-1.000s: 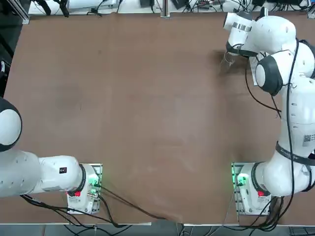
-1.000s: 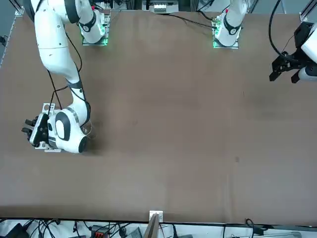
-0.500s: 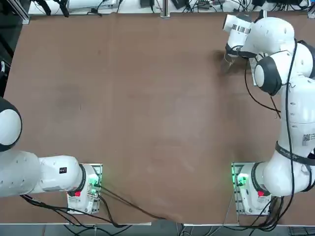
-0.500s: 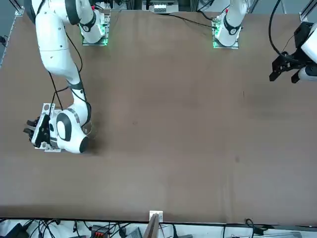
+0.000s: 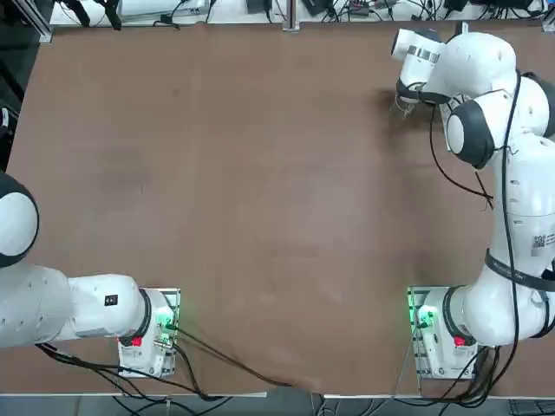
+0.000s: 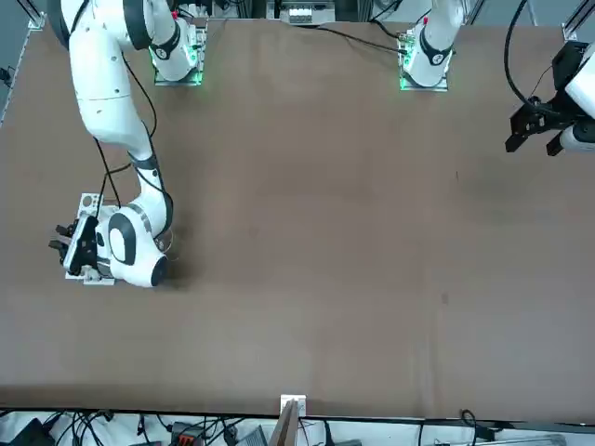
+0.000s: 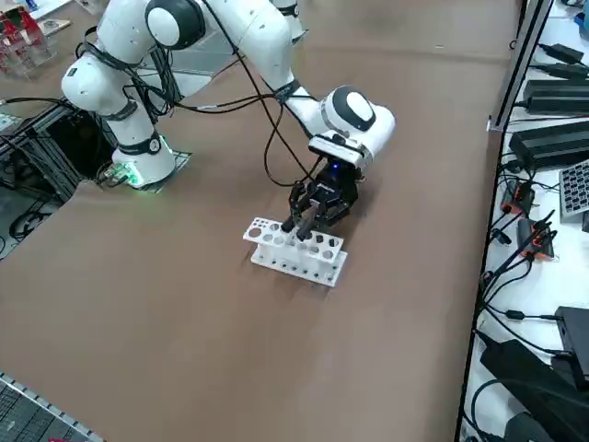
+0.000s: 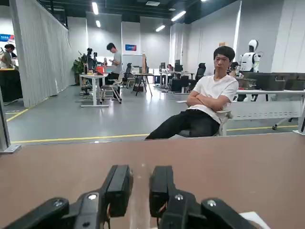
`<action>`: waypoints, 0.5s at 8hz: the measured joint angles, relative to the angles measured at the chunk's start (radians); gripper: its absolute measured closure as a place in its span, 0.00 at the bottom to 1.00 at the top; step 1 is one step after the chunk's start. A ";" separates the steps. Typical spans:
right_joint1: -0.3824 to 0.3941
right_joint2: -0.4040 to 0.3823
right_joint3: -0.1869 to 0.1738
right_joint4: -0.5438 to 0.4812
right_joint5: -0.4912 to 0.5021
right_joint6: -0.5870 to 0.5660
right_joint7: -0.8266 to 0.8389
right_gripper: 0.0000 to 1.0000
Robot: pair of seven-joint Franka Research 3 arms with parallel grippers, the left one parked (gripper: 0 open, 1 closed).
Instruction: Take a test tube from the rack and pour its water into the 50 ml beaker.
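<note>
Right wrist view: right gripper (image 8: 141, 188) clamps the clear test tube (image 8: 140, 207), lower middle of frame. Right side view shows the white rack (image 7: 294, 261) near centre; the arm mostly hides it in top view.

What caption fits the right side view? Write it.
The right gripper at the white rack on the brown table.

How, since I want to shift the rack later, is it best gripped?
Probably by the long edges of its top plate, from above, at the end nearer the right arm's base: the rack is long and narrow, with that end free. The right gripper is over the middle of its far side.
</note>
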 joint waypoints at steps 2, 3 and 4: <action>0.000 0.001 0.000 0.000 0.001 0.003 0.000 0.68; 0.000 0.001 0.000 0.000 0.001 0.004 0.000 0.67; 0.000 0.001 0.000 0.000 0.001 0.004 0.000 0.56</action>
